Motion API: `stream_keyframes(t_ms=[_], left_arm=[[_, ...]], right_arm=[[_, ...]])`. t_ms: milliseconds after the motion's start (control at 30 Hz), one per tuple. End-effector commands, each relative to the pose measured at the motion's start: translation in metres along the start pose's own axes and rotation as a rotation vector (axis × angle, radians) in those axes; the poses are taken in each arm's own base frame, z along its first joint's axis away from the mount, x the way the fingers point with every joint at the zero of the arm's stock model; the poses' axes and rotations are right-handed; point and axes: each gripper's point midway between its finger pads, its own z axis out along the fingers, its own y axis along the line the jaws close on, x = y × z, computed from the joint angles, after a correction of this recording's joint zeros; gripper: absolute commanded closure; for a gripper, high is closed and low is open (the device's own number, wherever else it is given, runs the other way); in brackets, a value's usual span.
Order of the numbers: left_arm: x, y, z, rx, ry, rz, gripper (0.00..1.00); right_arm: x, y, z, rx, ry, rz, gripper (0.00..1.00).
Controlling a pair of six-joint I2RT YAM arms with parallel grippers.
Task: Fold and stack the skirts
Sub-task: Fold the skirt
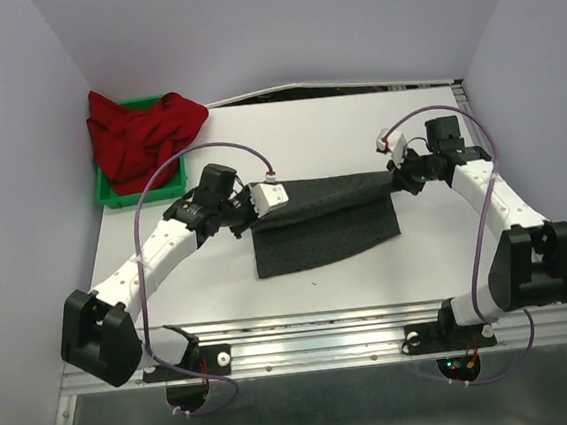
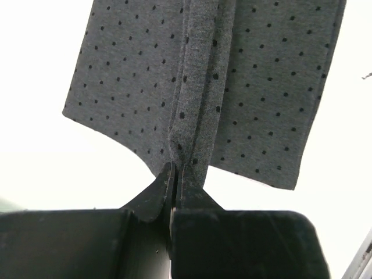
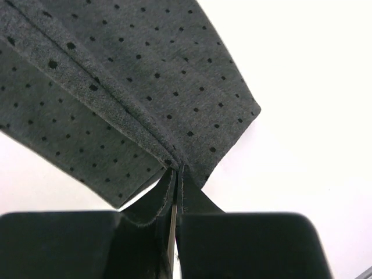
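**Holding item: dotted skirt, pinched at both ends**

Item 1. The dotted skirt point(image 1: 325, 231), charcoal cloth with fine dots, sits mid-table between the two arms. A ridge across its middle is drawn out in a line from one gripper to the other. The rest spreads toward the far and near edges of the table and lies flat, with the lower hem running slightly askew. In both wrist views a narrow raised ridge of cloth runs away from the jaws, with dotted fabric spreading to either side of it.

Item 2. The left gripper point(image 1: 254, 209) is at the skirt's left end. Its jaws are pressed together on the ridge of cloth, with no gap showing.

Item 3. The right gripper point(image 1: 392, 175) is at the skirt's right end, near that corner. Its jaws are likewise clamped tight on the ridge.

Item 4. The red skirt point(image 1: 141, 136), plain bright red, is bunched in a loose heap at the far left corner, well apart from the dotted one. It is piled in and spills over the green bin point(image 1: 111, 197).

Item 5. The table point(image 1: 356, 125) has a white surface. Both arms are bolted at its near edge, and a purple cable loops along each arm.
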Motion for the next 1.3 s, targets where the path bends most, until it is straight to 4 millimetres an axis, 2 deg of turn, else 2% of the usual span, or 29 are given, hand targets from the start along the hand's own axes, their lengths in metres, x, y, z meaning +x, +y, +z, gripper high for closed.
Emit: stream_keyframes(t_ms=[0, 67, 100, 133, 167, 200, 233, 267, 300, 333, 400, 433, 500, 567, 667, 700, 733, 833, 1067, 1133, 1167, 1233, 1267], left_arm=[[0.019, -0.027, -0.011, 0.048, 0.049, 0.017, 1.00], [0.024, -0.037, -0.010, 0.081, 0.061, 0.030, 1.00], [0.032, -0.046, -0.008, 0.105, 0.073, 0.029, 1.00], [0.036, -0.050, -0.007, 0.113, 0.084, 0.036, 1.00], [0.039, -0.058, -0.005, 0.132, 0.092, 0.057, 1.00], [0.047, -0.066, -0.002, 0.153, 0.116, 0.065, 0.97], [0.050, -0.072, -0.002, 0.170, 0.126, 0.075, 0.93], [0.053, -0.078, -0.002, 0.188, 0.136, 0.087, 0.83], [0.056, -0.083, -0.005, 0.197, 0.140, 0.090, 0.77], [0.055, -0.084, -0.007, 0.196, 0.134, 0.088, 0.66], [0.047, -0.082, -0.018, 0.168, 0.098, 0.101, 0.64], [0.044, -0.081, -0.021, 0.162, 0.088, 0.105, 0.57], [0.034, -0.081, -0.030, 0.158, 0.062, 0.106, 0.55], [0.030, -0.083, -0.033, 0.170, 0.059, 0.098, 0.55], [0.029, -0.081, -0.030, 0.183, 0.077, 0.078, 0.55], [0.028, -0.078, -0.024, 0.179, 0.077, 0.072, 0.55], [0.029, -0.075, -0.020, 0.164, 0.083, 0.058, 0.55], [0.028, -0.072, -0.003, 0.166, 0.085, 0.002, 0.57], [0.042, -0.082, 0.028, 0.190, 0.138, -0.001, 0.61], [0.048, -0.087, 0.038, 0.211, 0.167, 0.000, 0.62], [0.051, -0.088, 0.041, 0.214, 0.178, -0.002, 0.62], [0.056, -0.089, 0.049, 0.221, 0.206, -0.014, 0.63], [0.058, -0.088, 0.052, 0.214, 0.216, -0.035, 0.63]], right_arm=[[0.019, 0.021, -0.008, -0.019, 0.026, -0.074, 0.99], [0.029, 0.030, -0.006, -0.040, 0.031, -0.093, 0.99], [0.042, 0.040, -0.002, -0.060, 0.048, -0.090, 0.99], [0.045, 0.047, 0.000, -0.073, 0.051, -0.125, 0.95], [0.051, 0.052, 0.001, -0.087, 0.057, -0.134, 0.88], [0.061, 0.064, 0.004, -0.122, 0.072, -0.141, 0.76], [0.062, 0.067, 0.001, -0.126, 0.069, -0.160, 0.61], [0.061, 0.070, -0.002, -0.130, 0.066, -0.161, 0.51], [0.062, 0.073, -0.006, -0.134, 0.072, -0.154, 0.37], [0.054, 0.071, -0.014, -0.107, 0.055, -0.169, 0.17], [0.043, 0.073, -0.027, -0.094, 0.036, -0.153, 0.13], [0.031, 0.069, -0.035, -0.067, 0.010, -0.153, 0.11], [0.013, 0.067, -0.049, -0.030, -0.038, -0.150, 0.11], [-0.005, 0.064, -0.057, -0.016, -0.078, -0.108, 0.16], [-0.007, 0.070, -0.047, -0.107, -0.066, 0.010, 0.27], [-0.011, 0.071, -0.045, -0.134, -0.060, 0.040, 0.28], [-0.002, 0.073, -0.032, -0.186, -0.019, 0.109, 0.31], [0.009, 0.081, -0.014, -0.275, 0.029, 0.234, 0.35], [0.047, 0.096, 0.022, -0.311, 0.153, 0.402, 0.41], [0.051, 0.089, 0.032, -0.295, 0.175, 0.431, 0.43], [0.060, 0.089, 0.040, -0.299, 0.209, 0.462, 0.43], [0.064, 0.079, 0.052, -0.271, 0.220, 0.478, 0.44], [0.061, 0.067, 0.059, -0.237, 0.218, 0.488, 0.47]])
